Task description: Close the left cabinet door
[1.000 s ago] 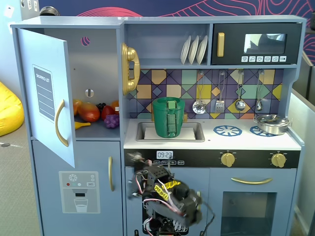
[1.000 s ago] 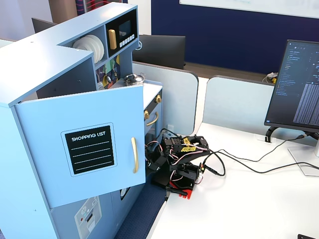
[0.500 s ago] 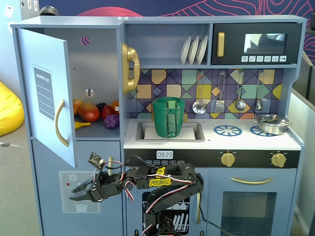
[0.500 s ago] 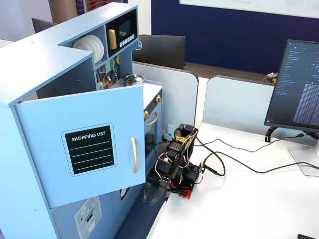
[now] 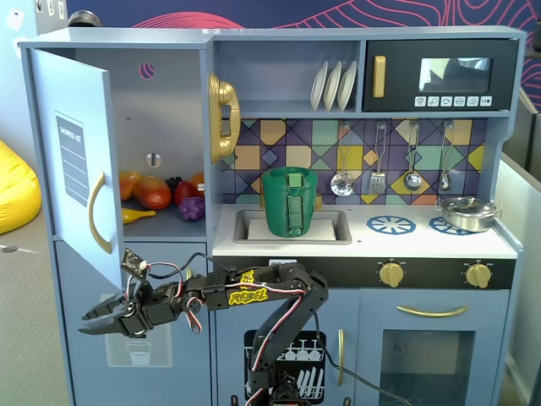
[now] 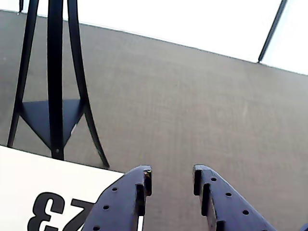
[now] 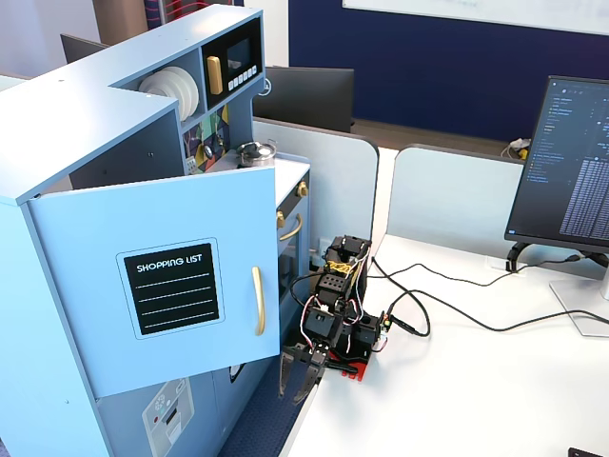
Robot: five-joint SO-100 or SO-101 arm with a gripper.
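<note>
The left cabinet door [image 5: 76,161], light blue with a black "SHOPPING LIST" label and a curved gold handle [image 5: 98,213], stands swung wide open from the toy kitchen's upper left compartment. In a fixed view from the side, its face [image 7: 171,286] and handle [image 7: 257,301] show. My gripper [image 5: 89,324] is stretched out to the left, just below the door's bottom edge and not touching it. It also shows below the door's free edge in the side view [image 7: 293,390]. In the wrist view the gripper [image 6: 172,175] is open and empty over grey carpet.
Toy fruit [image 5: 156,193] lies in the open compartment. The lower blue door with a dispenser panel [image 5: 139,348] is behind the arm. A gold phone [image 5: 222,118] and green basket [image 5: 290,201] sit to the right. A black stool [image 6: 53,96] stands beyond the white table edge [image 6: 43,187]. Cables [image 7: 428,305] and a monitor [image 7: 566,171] are on the table.
</note>
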